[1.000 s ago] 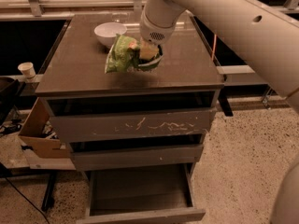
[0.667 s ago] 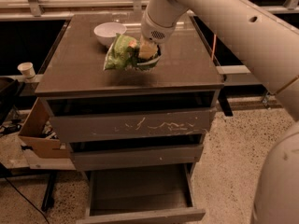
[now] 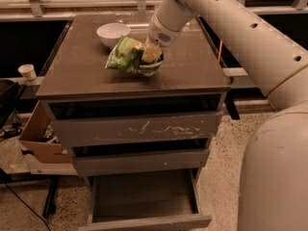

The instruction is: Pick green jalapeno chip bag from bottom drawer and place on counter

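The green jalapeno chip bag (image 3: 126, 55) is wrinkly and glossy, held over the middle of the counter (image 3: 77, 76), at or just above its surface. My gripper (image 3: 150, 57) is shut on the bag's right end, reaching down from the white arm at the upper right. The bottom drawer (image 3: 144, 201) is pulled out at the foot of the cabinet and its inside shows nothing in it.
A white bowl (image 3: 113, 34) stands on the counter's back left, close to the bag. The scratched top drawer front (image 3: 139, 129) is slightly open. A cardboard box (image 3: 41, 138) and a small cup (image 3: 27, 72) are left of the cabinet. My white arm fills the right side.
The gripper and the bag have stayed in almost the same place over the counter. My arm's upper links have swung further into view; nothing else has moved.
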{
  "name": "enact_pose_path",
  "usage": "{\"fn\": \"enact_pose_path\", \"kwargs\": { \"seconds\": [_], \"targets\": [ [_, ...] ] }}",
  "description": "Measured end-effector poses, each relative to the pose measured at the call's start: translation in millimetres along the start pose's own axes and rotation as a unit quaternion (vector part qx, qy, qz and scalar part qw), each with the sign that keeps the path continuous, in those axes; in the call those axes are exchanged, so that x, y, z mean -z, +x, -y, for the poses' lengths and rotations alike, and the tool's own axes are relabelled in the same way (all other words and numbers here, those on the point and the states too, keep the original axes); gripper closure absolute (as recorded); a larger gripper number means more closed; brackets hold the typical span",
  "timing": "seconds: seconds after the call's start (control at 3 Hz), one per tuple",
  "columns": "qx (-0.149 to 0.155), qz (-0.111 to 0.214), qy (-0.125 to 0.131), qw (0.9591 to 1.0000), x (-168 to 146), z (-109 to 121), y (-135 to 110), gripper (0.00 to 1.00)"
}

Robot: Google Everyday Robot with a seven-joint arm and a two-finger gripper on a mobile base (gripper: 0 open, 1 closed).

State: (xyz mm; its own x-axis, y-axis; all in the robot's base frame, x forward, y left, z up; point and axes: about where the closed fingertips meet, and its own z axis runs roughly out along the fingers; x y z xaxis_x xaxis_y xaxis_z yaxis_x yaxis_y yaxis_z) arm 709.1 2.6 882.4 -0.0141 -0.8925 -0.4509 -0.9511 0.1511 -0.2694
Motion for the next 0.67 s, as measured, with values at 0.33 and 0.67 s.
{"fn": "enact_pose_path", "kwargs": {
  "seconds": [0.33,0.67],
  "targets": [
    [-0.03,0.031,-0.017,0.9989,-17.0,4.2,5.8,1.0],
    [-0.046,0.046,-0.027,0.9975,-26.6,3.2,10.6,1.0]
  ]
}}
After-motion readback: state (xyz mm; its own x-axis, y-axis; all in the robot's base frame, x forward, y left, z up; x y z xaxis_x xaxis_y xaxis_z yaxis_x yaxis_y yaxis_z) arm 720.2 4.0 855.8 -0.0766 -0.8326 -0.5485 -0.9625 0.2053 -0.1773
